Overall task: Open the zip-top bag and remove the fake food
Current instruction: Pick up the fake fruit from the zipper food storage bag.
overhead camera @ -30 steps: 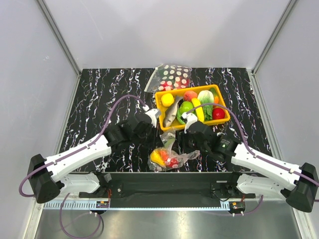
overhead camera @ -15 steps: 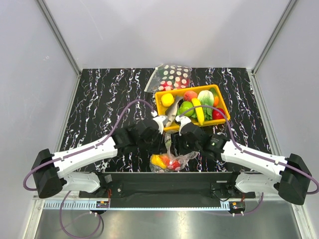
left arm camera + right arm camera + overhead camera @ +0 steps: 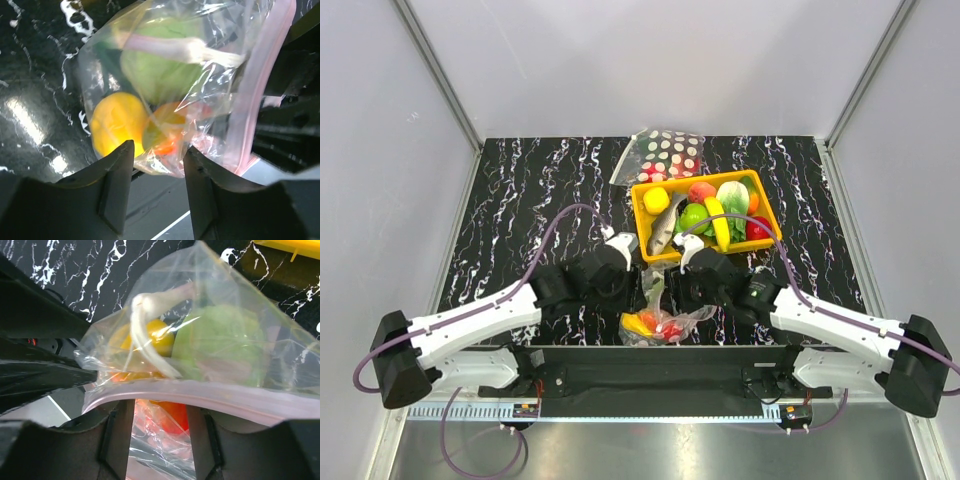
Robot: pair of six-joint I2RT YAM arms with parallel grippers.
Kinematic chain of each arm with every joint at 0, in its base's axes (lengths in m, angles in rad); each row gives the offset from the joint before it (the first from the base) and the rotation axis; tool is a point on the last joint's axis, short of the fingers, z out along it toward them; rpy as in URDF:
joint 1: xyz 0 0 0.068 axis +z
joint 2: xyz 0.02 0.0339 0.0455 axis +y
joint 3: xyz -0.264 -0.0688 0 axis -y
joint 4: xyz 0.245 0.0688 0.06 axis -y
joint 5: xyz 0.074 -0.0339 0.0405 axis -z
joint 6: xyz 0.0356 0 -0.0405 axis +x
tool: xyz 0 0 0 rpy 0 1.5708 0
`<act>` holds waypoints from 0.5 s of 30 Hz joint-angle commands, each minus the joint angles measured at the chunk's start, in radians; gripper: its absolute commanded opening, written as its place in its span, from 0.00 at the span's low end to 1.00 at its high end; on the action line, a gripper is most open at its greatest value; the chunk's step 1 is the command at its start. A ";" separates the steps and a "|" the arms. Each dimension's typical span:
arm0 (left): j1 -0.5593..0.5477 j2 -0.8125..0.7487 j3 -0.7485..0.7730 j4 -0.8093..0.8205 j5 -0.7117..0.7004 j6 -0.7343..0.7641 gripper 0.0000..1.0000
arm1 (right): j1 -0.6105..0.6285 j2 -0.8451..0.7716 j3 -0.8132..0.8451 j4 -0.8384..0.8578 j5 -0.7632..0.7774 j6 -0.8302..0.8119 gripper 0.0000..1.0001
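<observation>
Bag (image 3: 175,75), pink strip (image 3: 225,400), food (image 3: 117,122) inside; left gripper (image 3: 159,150) half open at bag's edge, right gripper (image 3: 160,410) half open astride strip, neither clamping

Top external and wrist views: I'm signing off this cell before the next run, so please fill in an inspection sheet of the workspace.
Surface: black marbled table; no spills seen.
Job's things: zip-top bag at the near edge between the arms; its pink zip strip shows, but open or sealed cannot be told. Fake food is inside it.
Clutter: orange tray full of toy produce; polka-dot bag behind it.
Grippers: left gripper and right gripper both open, either side of the bag.
Cables: purple cables arch over both arms; no snag seen.
Surroundings: grey walls; nothing else seen.
</observation>
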 commanded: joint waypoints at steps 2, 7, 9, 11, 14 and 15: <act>-0.009 -0.075 -0.050 0.002 -0.054 -0.079 0.49 | 0.007 0.032 0.021 0.016 0.034 -0.011 0.50; -0.015 -0.081 -0.125 0.054 0.004 -0.123 0.50 | 0.008 0.053 0.016 0.017 0.019 -0.020 0.49; -0.023 -0.064 -0.139 0.080 0.022 -0.133 0.50 | 0.008 0.052 0.009 0.022 0.002 -0.020 0.49; -0.024 -0.034 -0.134 0.088 0.039 -0.126 0.49 | 0.008 0.039 0.003 0.026 -0.023 -0.021 0.49; -0.024 0.004 -0.132 0.119 0.079 -0.116 0.48 | 0.011 0.023 -0.007 0.044 -0.076 -0.037 0.50; -0.026 0.012 -0.135 0.129 0.088 -0.116 0.48 | 0.014 0.023 -0.007 0.048 -0.091 -0.046 0.50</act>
